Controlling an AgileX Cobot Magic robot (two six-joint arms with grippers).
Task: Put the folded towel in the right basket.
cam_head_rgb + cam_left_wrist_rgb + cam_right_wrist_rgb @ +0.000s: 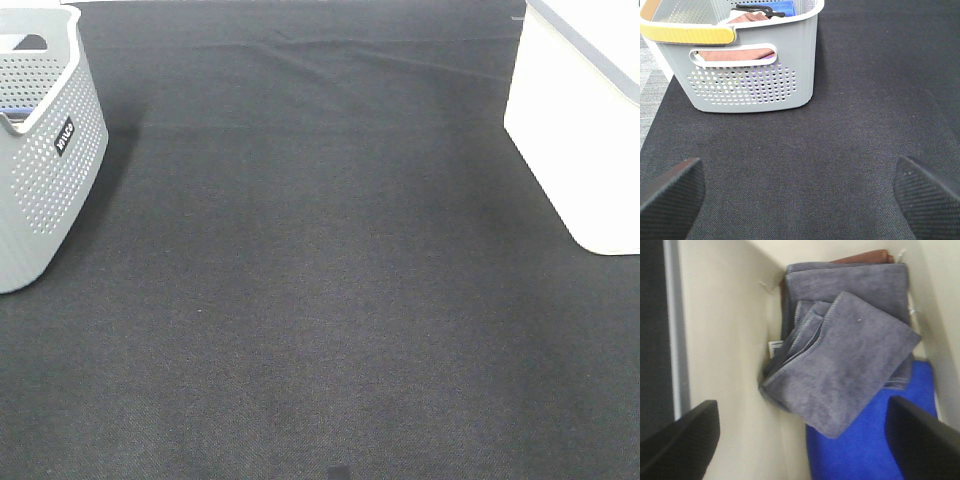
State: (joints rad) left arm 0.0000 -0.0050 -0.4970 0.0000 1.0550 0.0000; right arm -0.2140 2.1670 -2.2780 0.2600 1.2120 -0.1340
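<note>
In the right wrist view a folded grey towel (850, 365) lies loose and askew inside the white right basket (725, 340). It rests on another grey towel (840, 277), a blue towel (875, 445) and a brown one (865, 257). My right gripper (800, 440) is open and empty above it, jaws wide apart. My left gripper (800, 190) is open and empty over the dark cloth, short of the grey left basket (752, 75). Neither gripper shows in the exterior high view.
The grey perforated basket (45, 150) stands at the left edge and the white basket (580, 130) at the right edge of the dark tablecloth (320, 280). The grey basket holds a brown towel (735, 52) and a blue one (775, 6).
</note>
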